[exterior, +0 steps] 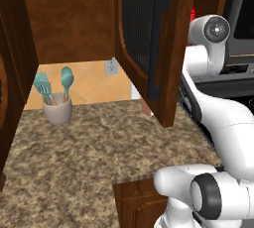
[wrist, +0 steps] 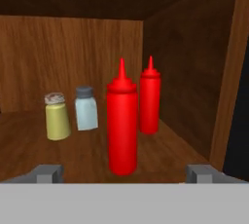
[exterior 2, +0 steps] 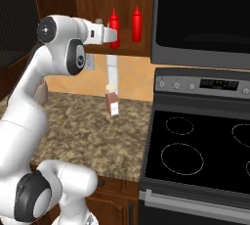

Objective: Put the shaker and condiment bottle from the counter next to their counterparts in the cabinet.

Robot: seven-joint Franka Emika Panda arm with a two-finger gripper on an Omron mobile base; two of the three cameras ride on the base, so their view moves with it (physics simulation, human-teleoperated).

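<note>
Jaws stand wide apart, gripper holding nothing; I read condiment bottle as just set down on cabinet shelf, beside matching red bottle. Shaker stands next to yellowish shaker. Both pairs apparently placed, though contact between bottles unclear.

Cabinet shelf holds two red bottles and two shakers.

The white arm rises from the base, bends at the elbow and reaches level forward; its pincer stands wide apart, empty.
</note>
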